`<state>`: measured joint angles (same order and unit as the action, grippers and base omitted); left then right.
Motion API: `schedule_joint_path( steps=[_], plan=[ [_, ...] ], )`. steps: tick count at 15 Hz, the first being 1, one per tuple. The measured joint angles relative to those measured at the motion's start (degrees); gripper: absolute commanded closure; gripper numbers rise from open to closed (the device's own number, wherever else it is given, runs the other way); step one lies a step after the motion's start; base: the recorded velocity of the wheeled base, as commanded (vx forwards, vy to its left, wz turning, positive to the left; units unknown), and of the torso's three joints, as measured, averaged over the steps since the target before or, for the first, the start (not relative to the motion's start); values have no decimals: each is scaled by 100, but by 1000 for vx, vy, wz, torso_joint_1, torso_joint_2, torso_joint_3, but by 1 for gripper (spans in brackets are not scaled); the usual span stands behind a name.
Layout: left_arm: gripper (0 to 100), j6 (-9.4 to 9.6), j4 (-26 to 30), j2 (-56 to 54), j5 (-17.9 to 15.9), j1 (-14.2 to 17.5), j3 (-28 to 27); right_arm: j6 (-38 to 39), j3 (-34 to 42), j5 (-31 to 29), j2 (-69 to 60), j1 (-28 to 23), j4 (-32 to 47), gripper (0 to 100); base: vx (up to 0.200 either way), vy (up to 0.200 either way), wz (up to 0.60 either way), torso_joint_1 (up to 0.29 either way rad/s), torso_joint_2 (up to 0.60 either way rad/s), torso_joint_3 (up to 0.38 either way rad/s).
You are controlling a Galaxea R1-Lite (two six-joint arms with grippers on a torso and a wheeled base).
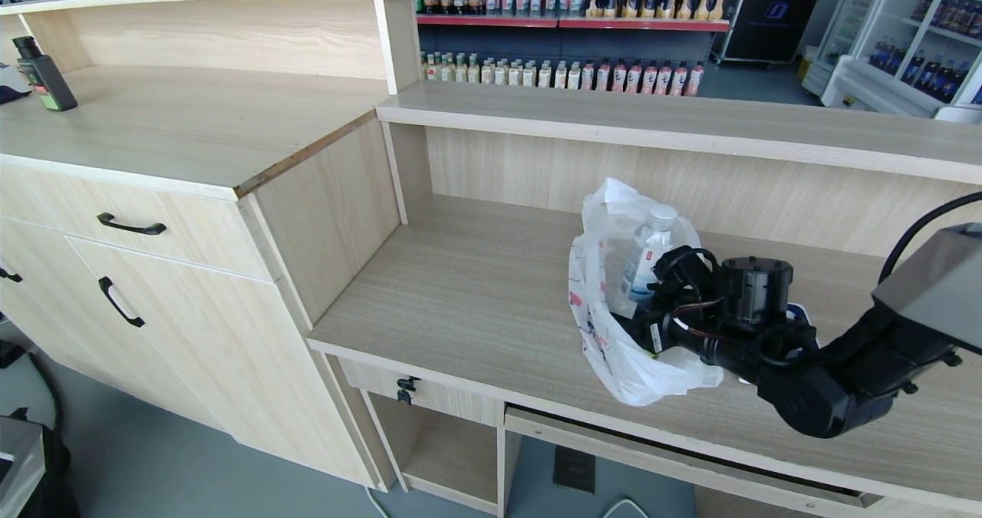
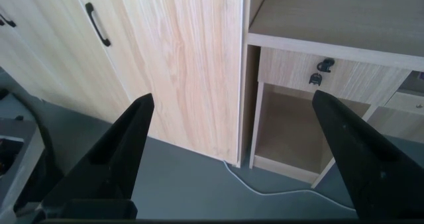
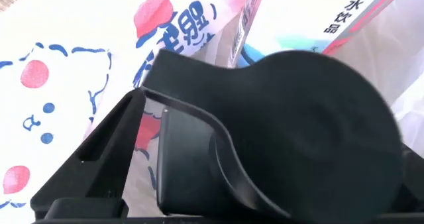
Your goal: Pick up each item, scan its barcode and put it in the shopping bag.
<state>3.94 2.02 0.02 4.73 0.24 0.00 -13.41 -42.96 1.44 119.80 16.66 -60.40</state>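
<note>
Right of centre, my right gripper (image 1: pixel 652 315) is at the mouth of the bag (image 1: pixel 606 345), a black item (image 3: pixel 298 138) just before it; it is not gripping. My left gripper (image 2: pixel 232 144), spread apart, faces the cabinet fronts, so the right is nearer.

Open shopping bag (image 1: pixel 614 364), water bottle (image 1: pixel 647 253) seemingly upright inside

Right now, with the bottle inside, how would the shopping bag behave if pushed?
Likely floppy: the shopping bag is thin crinkled plastic, slumped on the counter, so it would crumple rather than slide. The bottle standing inside looks tall and narrow, probably tipping if the bag shifts.
</note>
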Motion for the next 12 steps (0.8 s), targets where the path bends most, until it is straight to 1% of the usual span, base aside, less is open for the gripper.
schedule_joint_path(
  steps=[3,6,9,12],
  plan=[
    [0,2,-2,0,0,0,0,-82,-124,212,-425,54,46,0,0,0,0,0,0,0],
    [0,0,0,0,0,0,0,-550,-168,302,-985,61,46,0,0,0,0,0,0,0],
    [0,2,0,0,0,0,0,-785,-105,307,-1508,-60,39,0,0,0,0,0,0,0],
    [0,2,0,0,0,0,0,-1037,62,349,-2110,-252,230,0,0,0,-600,-1,4,4]
  ],
)
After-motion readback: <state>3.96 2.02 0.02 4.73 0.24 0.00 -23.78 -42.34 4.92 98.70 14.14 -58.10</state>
